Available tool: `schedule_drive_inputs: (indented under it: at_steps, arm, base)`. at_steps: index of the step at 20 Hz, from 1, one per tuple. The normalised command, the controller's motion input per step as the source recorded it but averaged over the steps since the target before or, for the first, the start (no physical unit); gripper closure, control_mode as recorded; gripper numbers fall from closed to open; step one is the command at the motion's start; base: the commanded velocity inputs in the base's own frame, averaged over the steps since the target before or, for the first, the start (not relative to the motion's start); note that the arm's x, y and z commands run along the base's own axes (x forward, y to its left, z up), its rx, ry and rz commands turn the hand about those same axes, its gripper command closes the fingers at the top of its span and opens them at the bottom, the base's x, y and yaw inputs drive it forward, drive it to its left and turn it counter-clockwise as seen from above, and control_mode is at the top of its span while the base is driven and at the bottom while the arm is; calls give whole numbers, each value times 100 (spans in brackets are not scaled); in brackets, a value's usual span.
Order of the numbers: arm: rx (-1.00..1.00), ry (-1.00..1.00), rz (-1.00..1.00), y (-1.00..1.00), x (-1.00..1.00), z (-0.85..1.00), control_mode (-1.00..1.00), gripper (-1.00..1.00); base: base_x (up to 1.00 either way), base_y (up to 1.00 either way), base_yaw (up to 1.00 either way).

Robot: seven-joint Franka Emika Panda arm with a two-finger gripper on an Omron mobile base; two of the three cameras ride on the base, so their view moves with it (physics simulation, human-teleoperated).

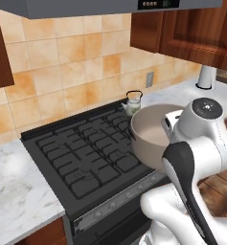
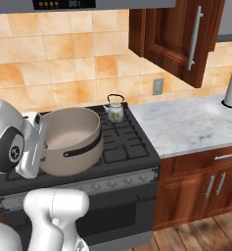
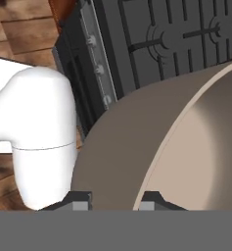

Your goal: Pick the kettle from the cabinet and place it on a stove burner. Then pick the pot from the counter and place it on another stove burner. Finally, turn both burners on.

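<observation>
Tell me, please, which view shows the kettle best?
The right base view: the kettle stands whole on the stove's back burner. In the left base view the pot covers its base.

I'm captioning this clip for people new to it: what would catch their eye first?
The big taupe pot held above the front of the black gas range, its rim pinched by the gripper. Next, the small leafy-print kettle standing on a back burner by the tiled wall. Then the reddish-brown cabinet door hanging open above the marble counter.
</observation>
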Motion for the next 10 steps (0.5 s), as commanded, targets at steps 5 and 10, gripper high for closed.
schedule_drive_inputs:
  at_steps: [5,10]
  arm:
    - [2,0,0,0,44,0,-100,100]
    - [2,0,0,-5,41,0,-100,100]
  base:
    - [0,0,0]
    - [0,0,0]
